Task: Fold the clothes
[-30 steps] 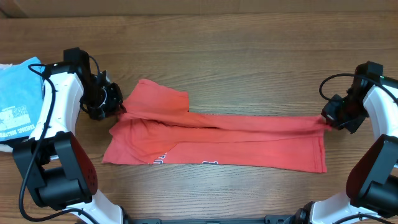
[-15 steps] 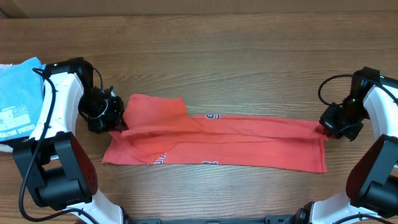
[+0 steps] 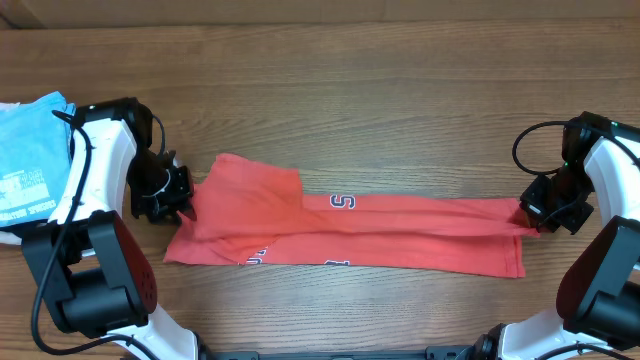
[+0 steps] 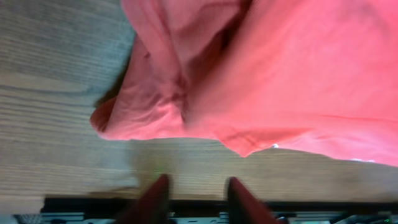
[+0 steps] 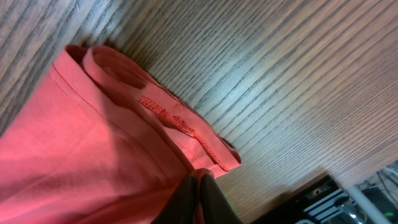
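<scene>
Coral shirt (image 3: 400,225) lies stretched on the table (image 3: 400,100); left claw (image 4: 198,185) apart beside it, right claw (image 5: 199,182) clamped on its hem.

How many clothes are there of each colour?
1 red T-shirt
1 light blue tee
Total: 2 clothes
</scene>
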### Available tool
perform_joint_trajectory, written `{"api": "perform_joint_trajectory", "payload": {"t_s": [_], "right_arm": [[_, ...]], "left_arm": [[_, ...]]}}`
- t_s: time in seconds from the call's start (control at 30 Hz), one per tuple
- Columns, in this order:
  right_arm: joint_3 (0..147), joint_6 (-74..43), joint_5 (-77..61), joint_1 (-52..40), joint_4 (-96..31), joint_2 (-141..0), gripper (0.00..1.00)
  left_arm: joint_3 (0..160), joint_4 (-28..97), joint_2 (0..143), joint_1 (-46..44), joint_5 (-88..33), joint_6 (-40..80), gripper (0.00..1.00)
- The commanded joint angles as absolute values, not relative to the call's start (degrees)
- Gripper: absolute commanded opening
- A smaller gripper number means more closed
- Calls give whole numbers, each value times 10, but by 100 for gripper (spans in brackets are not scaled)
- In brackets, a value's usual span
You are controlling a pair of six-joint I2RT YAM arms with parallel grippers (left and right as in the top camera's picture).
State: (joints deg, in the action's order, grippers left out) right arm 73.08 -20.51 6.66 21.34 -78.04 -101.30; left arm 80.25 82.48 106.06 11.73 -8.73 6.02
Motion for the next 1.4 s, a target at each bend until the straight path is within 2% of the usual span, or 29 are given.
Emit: {"api": "perform_joint_trajectory", "payload": {"t_s": [0.0,0.3,0.6,0.8,0.9,1.0,1.1,1.17,1.37], "right_arm": [[742,-211,80,216,-780,-997,8],[742,-211,74,216,-783,-997,13],[742,-211,63,216,-797,-997,35],[742,-205,42,216,-792,-997,38],[742,-204,42,216,-790,-997,43],[742,-202,35,216,-787,-997,45],[742,-197,16,215,-781,-997,48],[742,-197,5,215,-778,-997,49],[742,-197,-4,215,-775,-997,49]], "left_arm": [[781,818,1044,114,-75,65,38],[779,797,1044,112,-88,69,35],[793,762,1044,112,-158,55,37],[852,752,1044,112,-166,51,39],[876,745,1044,112,-169,51,42],[885,715,1044,112,-193,41,48],[882,670,1046,112,-195,38,60],[882,648,1047,112,-195,38,63],[882,611,1072,106,-191,38,63]]}}
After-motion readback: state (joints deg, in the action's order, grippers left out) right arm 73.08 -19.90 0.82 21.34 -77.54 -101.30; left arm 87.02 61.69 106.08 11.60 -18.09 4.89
